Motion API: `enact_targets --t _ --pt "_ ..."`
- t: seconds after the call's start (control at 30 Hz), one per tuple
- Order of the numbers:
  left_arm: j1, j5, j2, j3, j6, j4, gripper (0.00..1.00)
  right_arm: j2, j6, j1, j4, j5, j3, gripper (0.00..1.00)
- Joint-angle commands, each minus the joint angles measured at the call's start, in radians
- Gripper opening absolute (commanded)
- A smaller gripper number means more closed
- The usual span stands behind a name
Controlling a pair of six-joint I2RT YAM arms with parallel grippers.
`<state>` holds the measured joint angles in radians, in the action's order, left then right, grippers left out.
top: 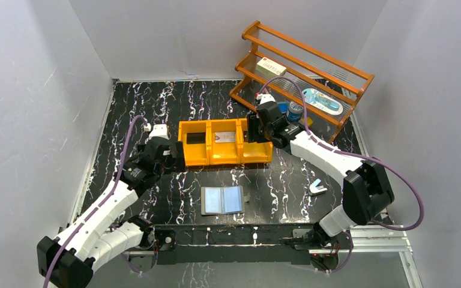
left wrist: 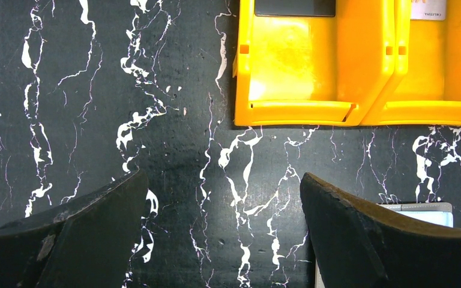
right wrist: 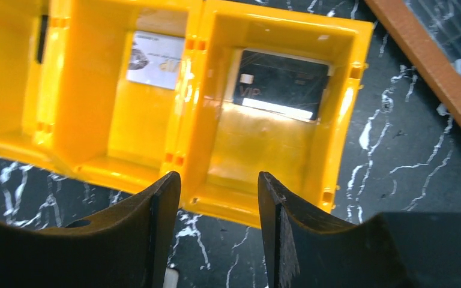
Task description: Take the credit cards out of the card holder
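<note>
The card holder [top: 222, 200] lies open and flat on the black marble table, its pale blue-grey lining up; one corner [left wrist: 423, 210] shows in the left wrist view. Three credit cards lie in the orange bin [top: 216, 157]: a black one [top: 195, 138] [left wrist: 294, 7] on the left, a silvery one [top: 225, 137] [right wrist: 155, 51] in the middle, a dark one [right wrist: 279, 84] on the right. My right gripper [top: 257, 129] [right wrist: 219, 177] hovers open over the bin's right compartment, holding nothing. My left gripper [top: 177, 157] [left wrist: 222, 180] stands wide open over bare table, left of the bin.
A wooden rack [top: 336, 66] stands at the back right with a cream box [top: 273, 66] and a blue-and-white pack [top: 323, 99] on it. A small white piece [top: 318, 188] lies on the table near the right arm. Grey walls close in left, back and right.
</note>
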<state>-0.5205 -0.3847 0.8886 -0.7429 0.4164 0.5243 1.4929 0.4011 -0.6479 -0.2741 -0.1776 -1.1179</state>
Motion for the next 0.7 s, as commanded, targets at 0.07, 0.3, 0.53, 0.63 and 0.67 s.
enact_targets --t 0.07,0.3,0.53,0.63,0.67 --pt "0.004 -0.011 0.006 -0.001 0.001 0.008 0.98 0.076 -0.234 0.014 -0.001 -0.122 -0.102 0.59" --pt "0.004 -0.010 0.010 -0.002 -0.002 0.008 0.98 0.162 -0.654 0.049 0.033 0.083 -0.157 0.62" --pt "0.004 -0.008 0.017 -0.001 -0.004 0.007 0.98 0.290 -0.971 0.073 -0.082 0.249 -0.258 0.66" --pt "0.004 -0.006 0.027 -0.001 -0.005 0.005 0.98 0.328 -1.096 0.092 -0.129 0.307 -0.279 0.68" --pt "0.004 -0.005 0.029 -0.002 -0.007 0.006 0.98 0.335 -1.132 0.091 -0.150 0.316 -0.286 0.68"
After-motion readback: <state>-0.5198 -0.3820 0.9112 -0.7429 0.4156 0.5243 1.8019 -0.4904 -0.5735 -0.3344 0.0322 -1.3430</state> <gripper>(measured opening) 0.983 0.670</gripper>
